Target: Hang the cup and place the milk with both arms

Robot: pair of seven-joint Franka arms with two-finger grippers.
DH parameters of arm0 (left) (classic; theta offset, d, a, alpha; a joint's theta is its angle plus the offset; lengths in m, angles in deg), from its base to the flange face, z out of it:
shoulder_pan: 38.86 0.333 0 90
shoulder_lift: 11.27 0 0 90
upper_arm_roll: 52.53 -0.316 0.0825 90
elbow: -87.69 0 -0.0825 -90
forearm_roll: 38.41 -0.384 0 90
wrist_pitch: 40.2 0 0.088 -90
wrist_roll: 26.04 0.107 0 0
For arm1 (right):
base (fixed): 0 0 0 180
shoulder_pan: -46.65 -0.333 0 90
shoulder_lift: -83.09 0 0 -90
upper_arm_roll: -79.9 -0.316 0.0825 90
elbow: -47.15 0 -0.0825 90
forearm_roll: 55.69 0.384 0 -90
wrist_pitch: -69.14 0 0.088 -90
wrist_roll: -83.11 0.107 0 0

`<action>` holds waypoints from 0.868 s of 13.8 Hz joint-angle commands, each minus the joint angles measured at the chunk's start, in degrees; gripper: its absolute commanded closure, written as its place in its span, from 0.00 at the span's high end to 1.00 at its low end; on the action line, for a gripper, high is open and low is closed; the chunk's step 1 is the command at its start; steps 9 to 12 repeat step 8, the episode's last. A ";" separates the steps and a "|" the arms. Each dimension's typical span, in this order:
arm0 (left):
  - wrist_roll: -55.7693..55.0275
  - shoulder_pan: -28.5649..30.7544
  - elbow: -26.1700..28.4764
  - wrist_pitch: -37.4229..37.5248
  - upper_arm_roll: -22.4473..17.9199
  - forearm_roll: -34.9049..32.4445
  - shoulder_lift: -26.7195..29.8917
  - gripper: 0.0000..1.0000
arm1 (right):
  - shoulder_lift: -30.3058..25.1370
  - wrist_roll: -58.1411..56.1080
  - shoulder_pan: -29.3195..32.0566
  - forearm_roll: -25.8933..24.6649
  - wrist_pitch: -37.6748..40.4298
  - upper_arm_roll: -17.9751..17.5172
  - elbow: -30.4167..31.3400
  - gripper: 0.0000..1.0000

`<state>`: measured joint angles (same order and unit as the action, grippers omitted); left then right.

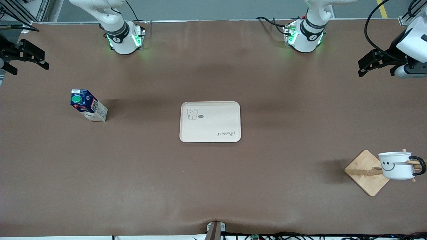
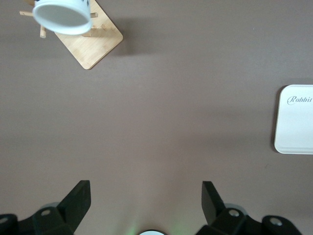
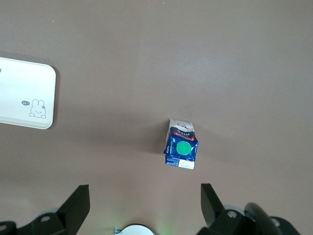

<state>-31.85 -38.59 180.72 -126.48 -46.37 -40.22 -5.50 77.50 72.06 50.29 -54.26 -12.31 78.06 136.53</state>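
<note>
1. Hanging by its black loop handle on a peg of the wooden rack (image 1: 366, 172), the cup (image 1: 397, 165) lies with its axis roughly level, smiley face toward the front camera, round glossy rim seen as a white ring from the left wrist view (image 2: 62, 16); at the left arm's end of the table, nearer the front camera than the tray.
2. Standing upright, long axis vertical, the milk (image 1: 88, 105) shows its round green cap on top, dark-blue printed card above a white lower part; boxy, sharp-edged; toward the right arm's end, well apart from the tray (image 1: 210, 122).
3. Lying flat at mid-table: cream rounded-rectangle tray, smooth, raised rim, rabbit drawing and "Rabbit" script.
4. Spread beneath everything: matte brown table (image 1: 213, 186) covering.
5. Held up over the table's edge at the left arm's end, left gripper (image 1: 373, 65), fingers parted, grasping nothing.
6. Held up over the edge at the right arm's end, right gripper (image 1: 29, 56), fingers likewise spread and bare.
</note>
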 commanded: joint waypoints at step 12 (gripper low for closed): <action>0.00 1.23 -2.85 1.20 1.13 0.40 -0.58 1.00 | 0.85 -0.47 0.49 -0.11 0.94 -0.54 -1.22 1.00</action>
